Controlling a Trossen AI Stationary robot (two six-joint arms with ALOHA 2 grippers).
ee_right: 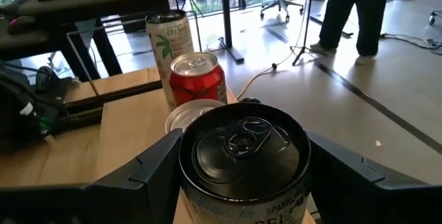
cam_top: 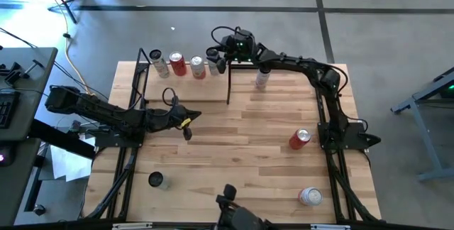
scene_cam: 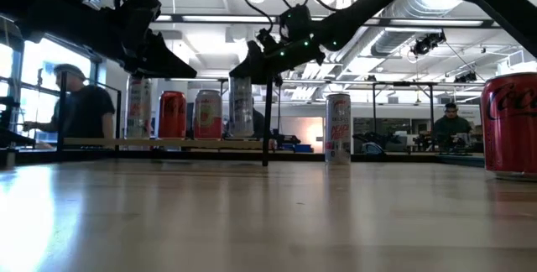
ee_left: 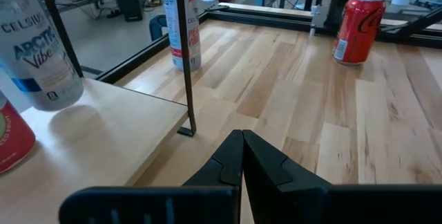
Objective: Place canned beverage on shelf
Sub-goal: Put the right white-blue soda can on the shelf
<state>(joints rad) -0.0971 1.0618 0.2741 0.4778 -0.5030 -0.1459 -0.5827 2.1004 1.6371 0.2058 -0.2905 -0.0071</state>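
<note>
Left gripper [cam_top: 186, 132] hangs over the bench [cam_top: 241, 152] just in front of the shelf [cam_top: 181, 88], its fingers pressed together on nothing, waiting. On the shelf board, going left to right in the high view, stand a pale can [cam_top: 158, 62], a red can [cam_top: 177, 64], a red-and-white can [cam_top: 198, 67] and then the silver can [cam_top: 213, 64] now being delivered, close to the shelf's right-hand black frame [cam_top: 228, 81]. Right gripper [cam_top: 215, 57] reaches in from the right side and is clamped around that silver can, one finger on each flank, as the right wrist view shows from above [ee_right: 243, 151]. Whether the can's base already rests on the board I cannot tell. Further right, a slim white can [cam_top: 262, 79] stands on the bench beside the shelf, and a red cola can [cam_top: 299, 139] and another can [cam_top: 310, 196] lie nearer the front.

The risk, as I judge it: the neighbouring can is very close, so a finger spreading on release could nudge it over. Letting go before the can is seated could tip it against the frame.
</note>
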